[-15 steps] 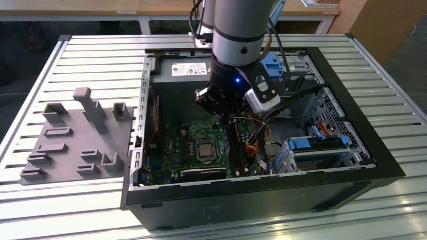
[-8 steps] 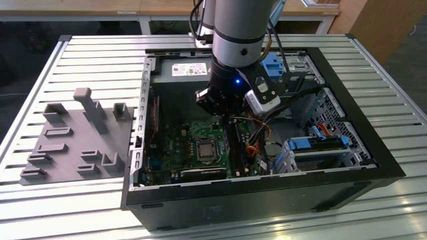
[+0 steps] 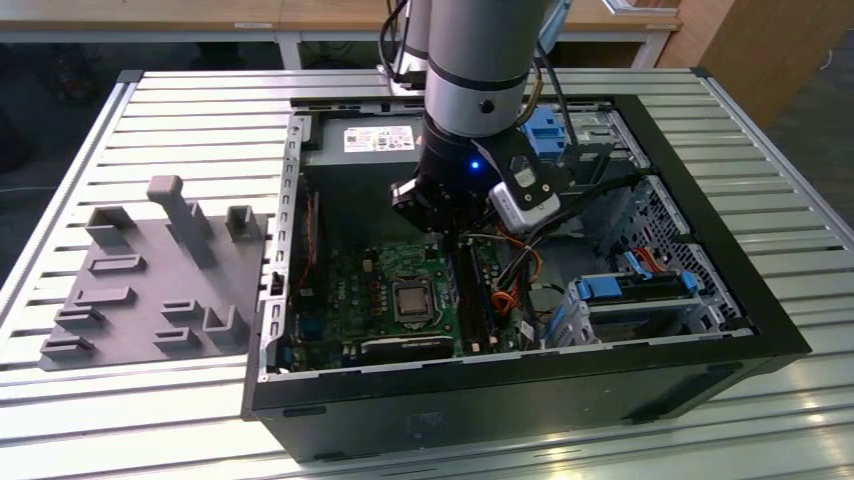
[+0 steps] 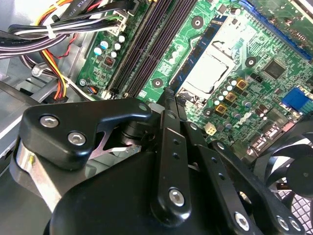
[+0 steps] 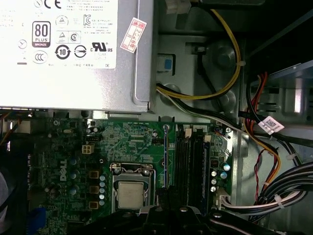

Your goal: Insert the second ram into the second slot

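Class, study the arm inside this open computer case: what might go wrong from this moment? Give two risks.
The second ram, edge-on in the claw, appears to hang between the memory slots and the processor socket, not over a slot; lowered there, it might strike the motherboard. The cable bundle lies close to the slots and may snag the arm.

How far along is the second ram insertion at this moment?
Done: the pickup. The gripper appears to have its jaws shut on the second ram, seen edge-on. In hand: the stick hangs over the motherboard, beside the slots. Left: it is not yet seated in a slot.
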Tool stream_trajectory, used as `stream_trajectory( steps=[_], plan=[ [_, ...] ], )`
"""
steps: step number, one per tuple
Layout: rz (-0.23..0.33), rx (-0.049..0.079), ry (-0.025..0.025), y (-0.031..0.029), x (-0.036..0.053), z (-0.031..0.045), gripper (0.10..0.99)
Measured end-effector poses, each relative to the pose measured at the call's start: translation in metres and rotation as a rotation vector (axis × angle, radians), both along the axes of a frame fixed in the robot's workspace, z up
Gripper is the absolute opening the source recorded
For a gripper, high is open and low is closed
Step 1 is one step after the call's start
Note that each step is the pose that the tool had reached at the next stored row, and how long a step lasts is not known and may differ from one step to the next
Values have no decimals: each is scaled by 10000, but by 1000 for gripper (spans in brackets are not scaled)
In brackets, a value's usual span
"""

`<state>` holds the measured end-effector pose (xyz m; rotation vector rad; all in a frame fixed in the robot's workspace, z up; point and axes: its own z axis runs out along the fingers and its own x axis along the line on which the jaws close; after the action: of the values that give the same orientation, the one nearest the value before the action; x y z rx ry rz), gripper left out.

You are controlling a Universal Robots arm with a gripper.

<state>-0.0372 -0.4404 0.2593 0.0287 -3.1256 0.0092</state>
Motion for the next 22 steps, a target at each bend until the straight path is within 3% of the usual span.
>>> stream_trajectory(
  steps=[22],
  plan=[
    [0, -1, 0, 0, 0, -45, 114]
  ],
)
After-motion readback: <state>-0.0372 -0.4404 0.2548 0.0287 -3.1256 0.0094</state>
